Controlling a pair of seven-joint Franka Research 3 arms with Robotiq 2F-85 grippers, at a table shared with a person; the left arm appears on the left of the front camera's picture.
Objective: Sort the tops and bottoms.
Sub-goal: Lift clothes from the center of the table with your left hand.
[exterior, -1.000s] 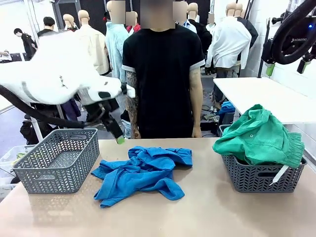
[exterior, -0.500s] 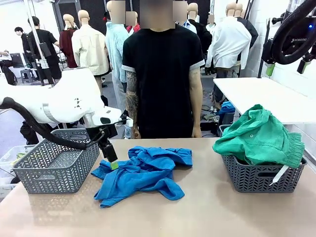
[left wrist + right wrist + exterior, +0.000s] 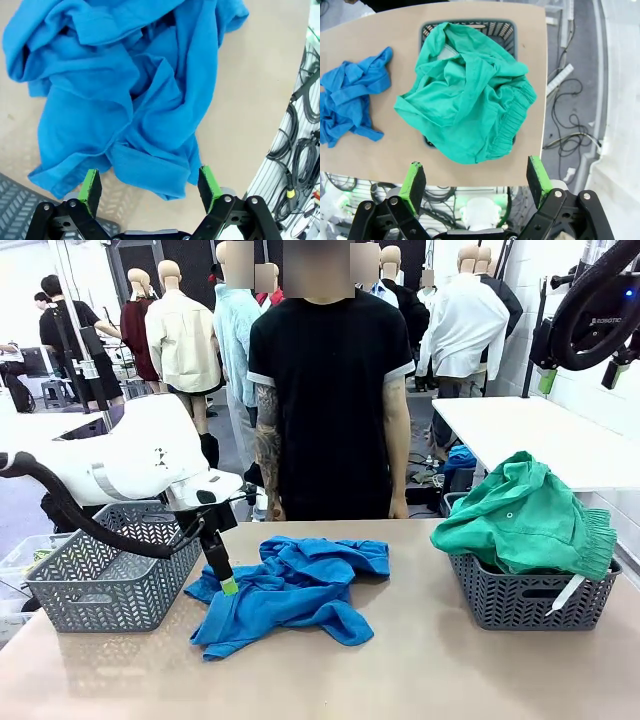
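Observation:
A crumpled heap of bright blue garments lies in the middle of the table. My left gripper hangs just above its left edge, and in the left wrist view the blue cloth lies below my open left gripper, nothing between the green pads. A sea-green garment with a white tag is piled on the right basket. My right gripper is raised high at the upper right. From there, the right wrist view shows the green garment far below my open right gripper.
An empty grey basket stands at the table's left, close to my left arm. A person in a black T-shirt stands at the far edge, arms down. Bare tabletop lies in front of the garments.
My left arm has come down almost straight towards the left edge of the blue heap. The garments and the right arm have not moved.

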